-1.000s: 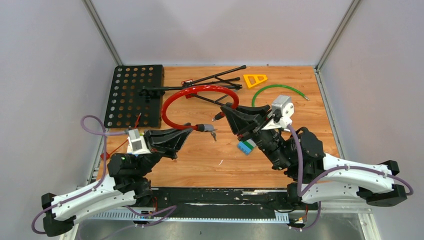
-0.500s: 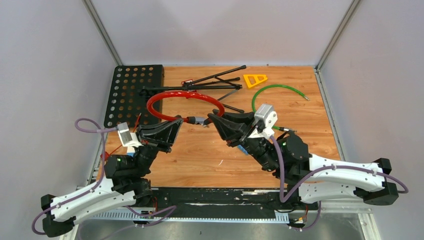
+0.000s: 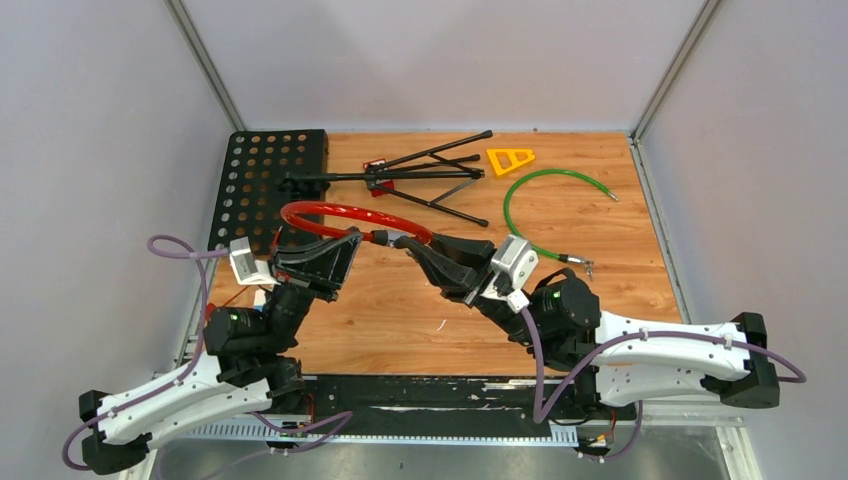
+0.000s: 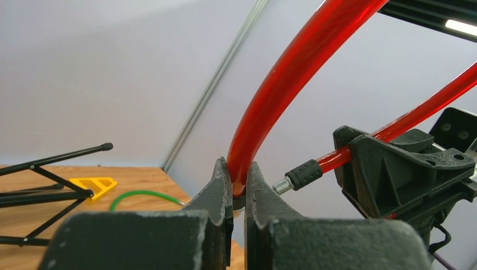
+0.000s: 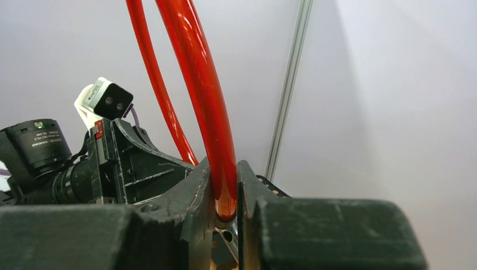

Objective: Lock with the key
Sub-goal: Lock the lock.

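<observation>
Wood table (image 3: 610, 300), walls on three sides. Black perforated panel (image 3: 262, 175) lies at the far left, partly off the wood. Two arms reach in from the near edge and meet left of centre.

Red cable lock (image 5: 198, 84) hangs between the two grippers, its loop arching toward the panel's near corner.

Black folding stand (image 3: 420, 172) lies flat at the far middle, just behind the red loop. Green cable (image 3: 508, 205) curves on the right half, one end near the right arm, well apart from the red lock.

Left gripper (image 3: 352, 240): jaws pressed together on the red cable, which rises out from between them in the wrist view. Right gripper (image 3: 408, 244): jaws clamped on the red cable too, pinched low between the fingers. The two grippers face each other, tips near but apart.

Yellow triangle (image 3: 510, 159) lies flat at the far edge, beside the stand's feet.

The lock's black pin end (image 4: 298, 175) with its metal tip sticks out free, just beside the right gripper. Key: cannot make it out.
</observation>
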Motion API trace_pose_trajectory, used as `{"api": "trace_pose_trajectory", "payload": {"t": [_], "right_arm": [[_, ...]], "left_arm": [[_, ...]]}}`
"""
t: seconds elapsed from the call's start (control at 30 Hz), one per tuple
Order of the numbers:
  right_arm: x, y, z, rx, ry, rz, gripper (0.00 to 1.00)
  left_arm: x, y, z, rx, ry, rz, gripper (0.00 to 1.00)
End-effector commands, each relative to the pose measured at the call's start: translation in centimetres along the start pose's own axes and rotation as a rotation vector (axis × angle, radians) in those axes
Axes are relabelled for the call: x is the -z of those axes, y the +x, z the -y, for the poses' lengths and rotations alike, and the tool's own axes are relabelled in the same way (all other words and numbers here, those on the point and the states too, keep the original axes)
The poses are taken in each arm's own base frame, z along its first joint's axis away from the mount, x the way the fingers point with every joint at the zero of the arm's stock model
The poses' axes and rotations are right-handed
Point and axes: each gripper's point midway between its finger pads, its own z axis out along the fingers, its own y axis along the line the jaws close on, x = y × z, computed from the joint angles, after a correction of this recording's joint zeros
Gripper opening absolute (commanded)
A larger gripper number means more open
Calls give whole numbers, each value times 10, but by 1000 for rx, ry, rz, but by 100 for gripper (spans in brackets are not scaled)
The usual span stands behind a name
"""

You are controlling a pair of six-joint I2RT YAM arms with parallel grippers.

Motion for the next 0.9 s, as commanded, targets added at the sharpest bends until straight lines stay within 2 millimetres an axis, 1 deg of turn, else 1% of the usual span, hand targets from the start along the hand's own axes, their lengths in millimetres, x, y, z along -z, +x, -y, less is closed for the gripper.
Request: {"api": "trace_pose_trajectory", "payload": {"t": [0.0, 0.1, 0.37, 0.57, 0.87], "right_arm": [[-4, -21, 4, 29, 16, 93, 0], [-5, -18, 4, 42, 24, 86, 0], [-4, -9, -8, 7, -41, 28, 0], [-3, -1, -4, 26, -14, 3, 0], [-3, 5, 5, 66, 35, -8, 0]], "left_arm": [[-6, -33, 14, 91, 10, 83, 0], [-6, -34, 14, 90, 10, 82, 0], [-5, -35, 11, 85, -7, 84, 0], [-6, -36, 13, 80, -2, 84, 0], [-6, -35, 14, 81, 6, 82, 0]]}}
